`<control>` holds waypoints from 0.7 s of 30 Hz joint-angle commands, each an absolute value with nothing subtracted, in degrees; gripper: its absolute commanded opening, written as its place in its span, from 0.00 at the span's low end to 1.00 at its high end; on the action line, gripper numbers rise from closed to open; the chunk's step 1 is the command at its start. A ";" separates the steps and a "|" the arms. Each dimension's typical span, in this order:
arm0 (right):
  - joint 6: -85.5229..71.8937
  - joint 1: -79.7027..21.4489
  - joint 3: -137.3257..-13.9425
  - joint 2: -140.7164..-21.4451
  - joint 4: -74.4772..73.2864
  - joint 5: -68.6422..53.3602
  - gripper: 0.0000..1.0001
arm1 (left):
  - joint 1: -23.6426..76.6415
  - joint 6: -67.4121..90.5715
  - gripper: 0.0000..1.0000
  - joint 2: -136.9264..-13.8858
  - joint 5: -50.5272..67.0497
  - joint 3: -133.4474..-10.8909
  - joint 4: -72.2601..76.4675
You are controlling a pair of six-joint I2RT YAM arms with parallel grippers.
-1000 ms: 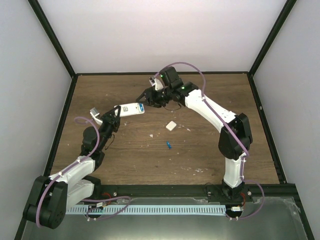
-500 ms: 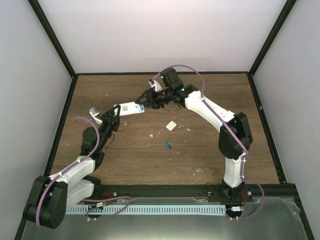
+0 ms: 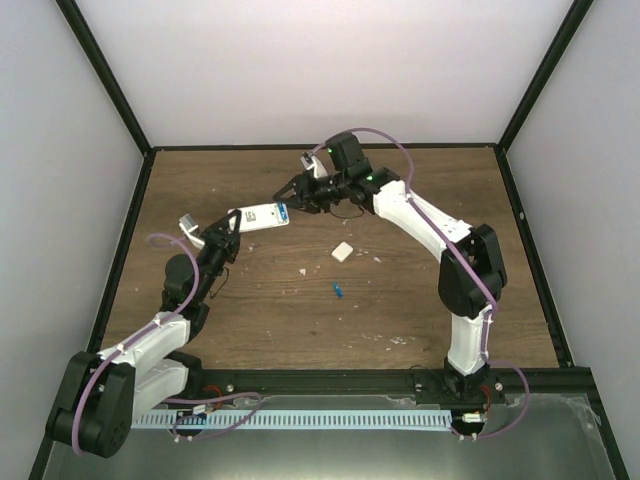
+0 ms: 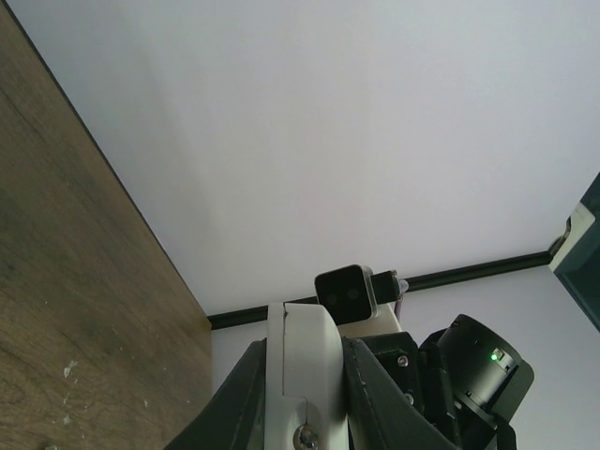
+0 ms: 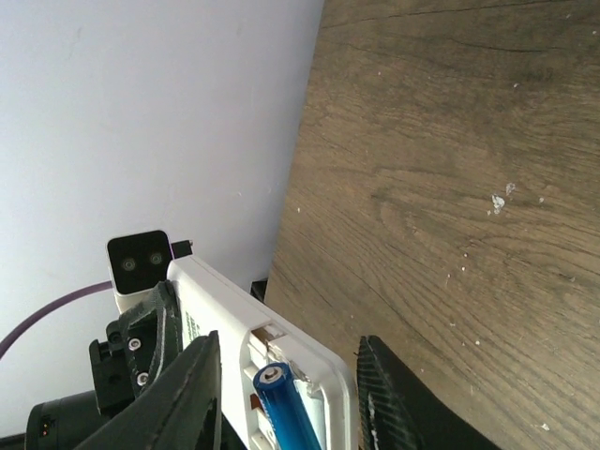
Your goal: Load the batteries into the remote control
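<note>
The left arm (image 3: 150, 340) reaches up and inward from its base. The left claw (image 3: 232, 226) is clamped on one end of the remote control (image 3: 262, 215). The right arm (image 3: 430, 225) folds at the elbow and stretches leftward. The right claw (image 3: 288, 198) faces the left one, its fingers (image 5: 202, 375) spread apart.

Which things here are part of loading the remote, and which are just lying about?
Job: remote control; battery at its open compartment; second battery lying loose; small white battery cover.
Lying about: pale specks.
</note>
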State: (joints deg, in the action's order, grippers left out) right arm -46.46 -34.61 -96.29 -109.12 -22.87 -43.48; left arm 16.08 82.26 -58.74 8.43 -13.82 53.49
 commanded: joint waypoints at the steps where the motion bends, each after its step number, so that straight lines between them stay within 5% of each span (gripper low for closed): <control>1: -47.62 -34.37 -95.84 -107.05 -20.59 -45.53 0.31 | 16.27 81.58 0.00 -58.01 8.53 -13.69 56.34; 21: -47.01 -34.37 -93.10 -106.22 -19.60 -47.05 0.18 | 16.35 81.39 0.00 -58.34 7.95 -13.82 56.51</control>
State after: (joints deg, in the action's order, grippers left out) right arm -47.44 -34.50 -94.74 -108.99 -20.86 -45.15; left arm 16.12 82.17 -58.76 8.21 -13.82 54.33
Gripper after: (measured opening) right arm 0.184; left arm 0.169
